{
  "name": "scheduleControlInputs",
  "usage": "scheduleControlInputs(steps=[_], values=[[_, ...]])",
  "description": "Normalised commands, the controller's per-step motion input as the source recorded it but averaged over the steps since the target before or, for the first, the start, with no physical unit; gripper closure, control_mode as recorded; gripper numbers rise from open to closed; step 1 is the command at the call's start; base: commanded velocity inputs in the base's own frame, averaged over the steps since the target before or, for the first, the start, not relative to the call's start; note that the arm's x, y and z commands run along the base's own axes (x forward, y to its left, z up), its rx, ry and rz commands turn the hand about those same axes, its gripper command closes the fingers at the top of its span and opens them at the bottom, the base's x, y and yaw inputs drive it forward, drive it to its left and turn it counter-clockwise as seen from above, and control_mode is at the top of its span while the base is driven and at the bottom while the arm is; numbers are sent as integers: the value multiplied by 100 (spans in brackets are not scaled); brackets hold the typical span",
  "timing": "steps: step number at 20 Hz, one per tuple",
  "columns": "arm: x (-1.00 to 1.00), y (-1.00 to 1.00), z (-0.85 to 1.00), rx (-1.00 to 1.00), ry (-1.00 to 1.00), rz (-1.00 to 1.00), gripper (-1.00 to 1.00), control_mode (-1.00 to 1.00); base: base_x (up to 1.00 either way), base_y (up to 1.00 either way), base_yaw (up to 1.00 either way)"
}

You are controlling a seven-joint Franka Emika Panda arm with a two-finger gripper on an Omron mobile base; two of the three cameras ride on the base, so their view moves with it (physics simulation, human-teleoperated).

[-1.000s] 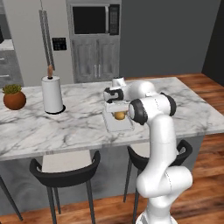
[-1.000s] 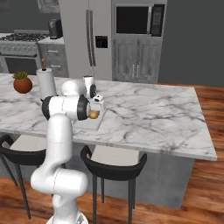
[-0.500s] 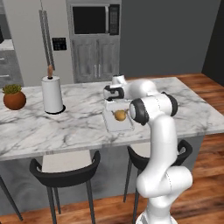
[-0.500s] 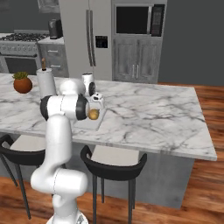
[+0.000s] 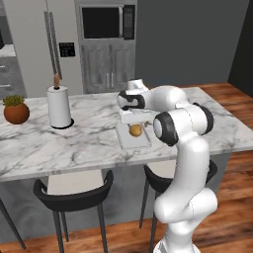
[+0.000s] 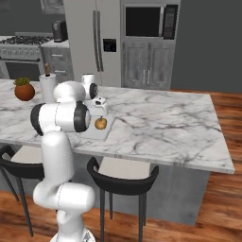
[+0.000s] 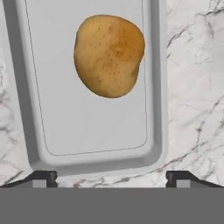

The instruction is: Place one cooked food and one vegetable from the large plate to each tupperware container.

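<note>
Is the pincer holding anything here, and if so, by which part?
Nothing is held. The pincer stands open above the tupperware container; the potato lies loose in it.

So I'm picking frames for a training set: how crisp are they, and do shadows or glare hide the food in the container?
Hand view: sharp, evenly lit, no glare; the potato casts no visible shadow on the tupperware container, speckles clear. Left base view: softly lit, the potato small but clear of the arm. Right base view: potato tiny, little detail, no harsh shadows.
</note>
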Motion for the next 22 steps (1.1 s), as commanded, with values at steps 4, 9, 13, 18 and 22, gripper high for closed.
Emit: scheduleControlInputs(steps=[4,9,13,18,22], values=[[-100,0,50,0,-2,0,-100,-100,0,0,0],[-100,-8,37,0,0,0,-100,-100,0,0,0],[-100,-10,29,1,-1,0,-100,-100,0,0,0],[-99,-3,31,0,0,0,-100,-100,0,0,0],[-14,0,-11,-3,12,0,-100,-100,0,0,0]])
